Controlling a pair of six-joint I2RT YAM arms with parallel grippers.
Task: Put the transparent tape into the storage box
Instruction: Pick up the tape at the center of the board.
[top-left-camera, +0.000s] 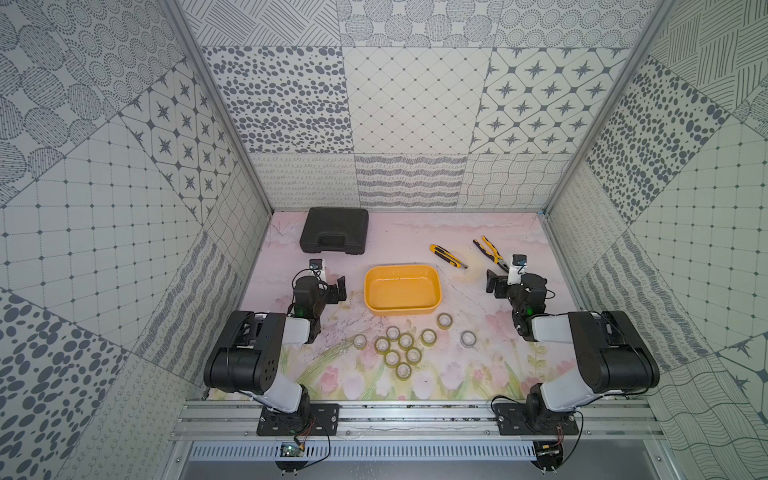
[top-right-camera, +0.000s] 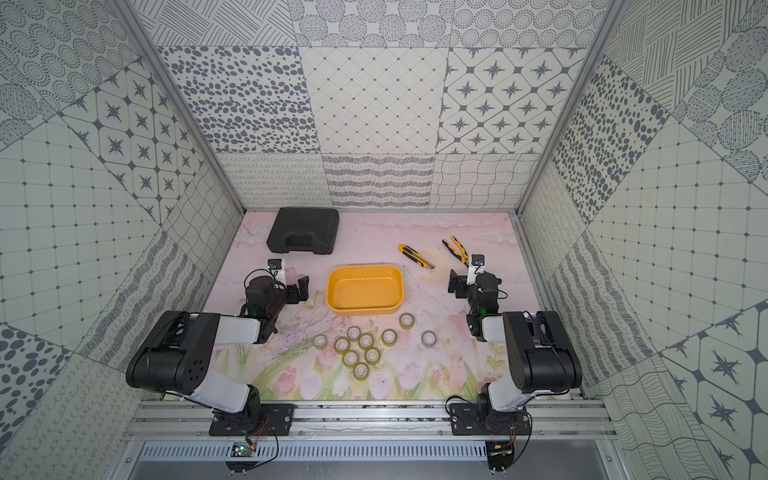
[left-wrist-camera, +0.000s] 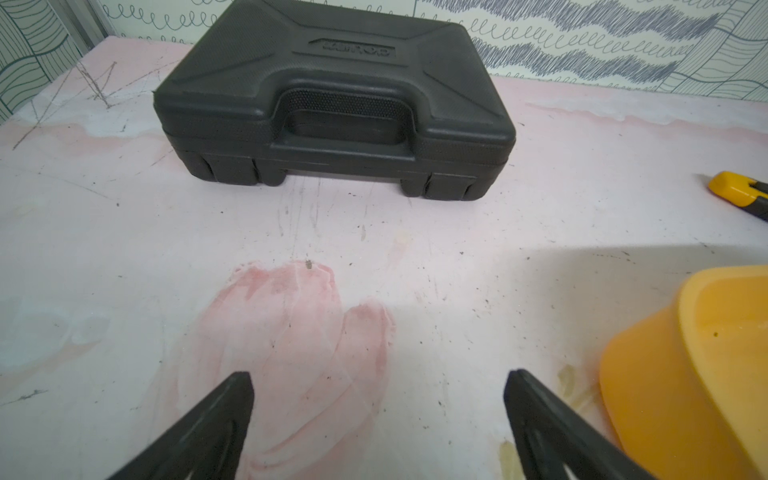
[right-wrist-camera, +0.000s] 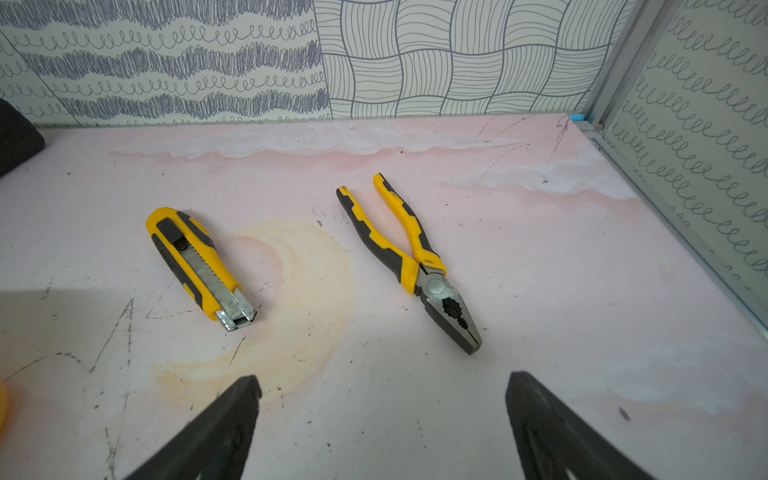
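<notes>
Ten rolls of the transparent tape (top-left-camera: 405, 340) lie on the table (top-left-camera: 457, 374) at the near side of the storage box (top-left-camera: 400, 311), all outside it. The left gripper (left-wrist-camera: 376, 378) hovers left of the box and the right gripper (right-wrist-camera: 382, 382) right of it, both with fingers spread wide and holding nothing. A black case (top-left-camera: 334, 230) sits far left; a utility knife (right-wrist-camera: 199, 266) and pliers (right-wrist-camera: 409, 257) lie far right.

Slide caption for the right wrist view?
Open right tool over the mat, knife and pliers lying ahead.
</notes>
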